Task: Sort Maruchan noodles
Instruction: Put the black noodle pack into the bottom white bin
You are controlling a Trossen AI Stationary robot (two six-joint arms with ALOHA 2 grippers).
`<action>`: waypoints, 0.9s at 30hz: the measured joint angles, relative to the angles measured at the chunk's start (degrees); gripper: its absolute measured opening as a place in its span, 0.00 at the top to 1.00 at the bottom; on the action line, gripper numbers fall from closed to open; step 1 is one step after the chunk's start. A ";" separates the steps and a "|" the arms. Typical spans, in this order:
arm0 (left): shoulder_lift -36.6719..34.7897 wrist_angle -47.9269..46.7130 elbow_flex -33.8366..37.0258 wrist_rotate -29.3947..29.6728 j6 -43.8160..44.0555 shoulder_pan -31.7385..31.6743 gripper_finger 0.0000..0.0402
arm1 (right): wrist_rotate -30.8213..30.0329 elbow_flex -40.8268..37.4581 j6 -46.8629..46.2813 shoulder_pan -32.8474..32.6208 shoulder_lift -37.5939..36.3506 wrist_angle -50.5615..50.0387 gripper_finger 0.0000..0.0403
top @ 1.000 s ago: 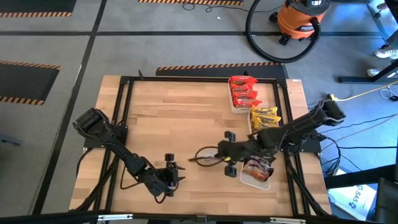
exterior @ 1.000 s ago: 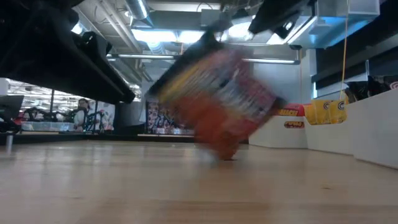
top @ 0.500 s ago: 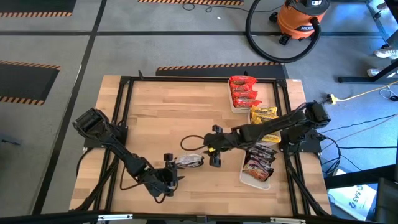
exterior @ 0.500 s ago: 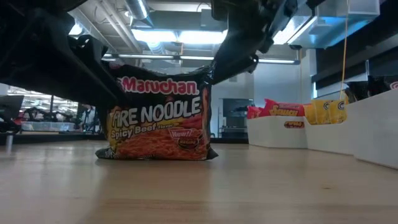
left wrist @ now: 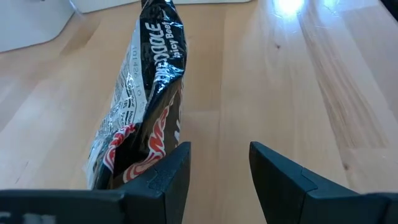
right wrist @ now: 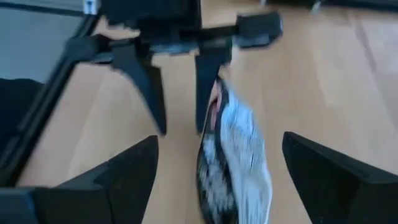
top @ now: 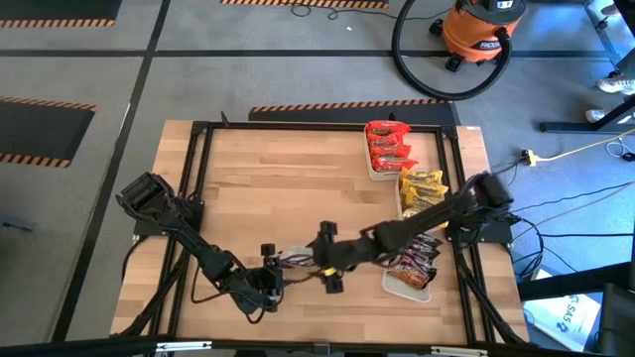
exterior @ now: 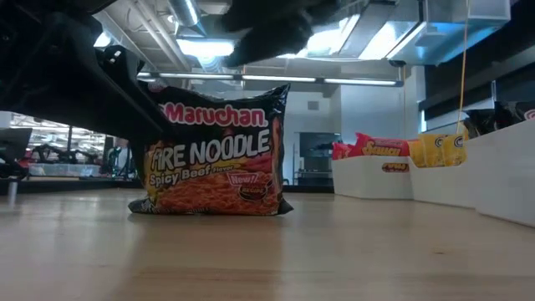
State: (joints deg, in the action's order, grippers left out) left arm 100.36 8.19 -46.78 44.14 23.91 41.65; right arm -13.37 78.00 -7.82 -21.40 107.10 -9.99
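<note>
A dark Maruchan packet (exterior: 213,150) stands on edge at mid-counter (top: 258,188), just beside the left pincer (left wrist: 214,171), whose jaws gape empty; the right pincer (right wrist: 214,180) is wide open above it.

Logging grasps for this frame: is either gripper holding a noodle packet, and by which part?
Nothing is held. The dark Fire Noodle packet stands on edge below the open right gripper's fingers, ungripped. The left gripper is open beside it.
</note>
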 joint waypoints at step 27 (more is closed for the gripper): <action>0.00 -0.04 0.00 -0.11 0.19 0.13 0.61 | -6.59 19.98 -1.03 3.63 18.96 -23.58 0.27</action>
State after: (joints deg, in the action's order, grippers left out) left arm 100.36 8.14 -46.78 44.03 24.10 41.78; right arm -19.96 97.97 -8.85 -17.78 126.06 -33.57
